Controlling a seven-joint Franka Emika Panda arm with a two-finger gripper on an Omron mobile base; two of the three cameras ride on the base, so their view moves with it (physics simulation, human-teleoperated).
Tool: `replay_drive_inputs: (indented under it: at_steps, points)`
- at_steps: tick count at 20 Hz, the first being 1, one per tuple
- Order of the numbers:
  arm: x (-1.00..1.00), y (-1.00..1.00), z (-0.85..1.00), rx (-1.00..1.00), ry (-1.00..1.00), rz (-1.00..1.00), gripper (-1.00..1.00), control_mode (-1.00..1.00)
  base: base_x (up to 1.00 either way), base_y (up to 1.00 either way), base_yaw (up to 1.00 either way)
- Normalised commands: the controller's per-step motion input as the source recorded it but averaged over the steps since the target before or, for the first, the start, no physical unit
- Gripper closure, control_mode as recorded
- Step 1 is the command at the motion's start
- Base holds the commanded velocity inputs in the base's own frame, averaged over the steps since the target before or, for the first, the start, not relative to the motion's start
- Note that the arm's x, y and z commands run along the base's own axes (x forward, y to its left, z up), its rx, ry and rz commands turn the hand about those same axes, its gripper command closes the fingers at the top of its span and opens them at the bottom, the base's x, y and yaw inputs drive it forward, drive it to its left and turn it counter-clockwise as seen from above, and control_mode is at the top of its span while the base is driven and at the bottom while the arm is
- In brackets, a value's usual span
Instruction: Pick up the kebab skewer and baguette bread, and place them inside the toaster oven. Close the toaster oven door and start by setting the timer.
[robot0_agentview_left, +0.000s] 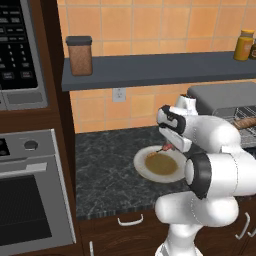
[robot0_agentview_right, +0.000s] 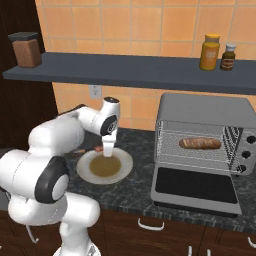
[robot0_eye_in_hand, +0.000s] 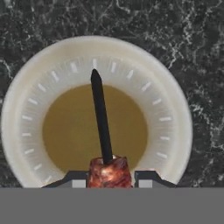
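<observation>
Skewer gripped over the plate, baguette already in the oven.

The toaster oven (robot0_agentview_right: 202, 145) sits at the right of the dark counter (robot0_agentview_left: 105, 170) with its door (robot0_agentview_right: 194, 186) dropped flat, evidently left open to take the second item; the baguette bread (robot0_agentview_right: 200, 143) lies on the rack inside. The arm reaches down over the white plate (robot0_eye_in_hand: 175, 105), well left of the oven, where the gripper (robot0_eye_in_hand: 109, 176) is pinched narrow on the kebab skewer (robot0_eye_in_hand: 101, 118) by its meat chunk, the stick pointing out over the plate. A jar (robot0_agentview_left: 79, 55) and bottles (robot0_agentview_right: 209, 51) stand on the shelf above; nothing seems to block the way across, though the open door juts forward.
</observation>
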Motion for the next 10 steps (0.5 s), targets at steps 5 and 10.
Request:
replay_drive_inputs:
  at_steps: [5, 10]
  points:
    - [-0.75, -0.15, 0.79, 0.01, -0.08, -0.04, 1.00, -1.00, 0.00, 0.00, 0.00]
    - [-0.20, -0.79, 0.67, 0.05, 0.00, -0.18, 1.00, -1.00, 0.00, 0.00, 0.00]
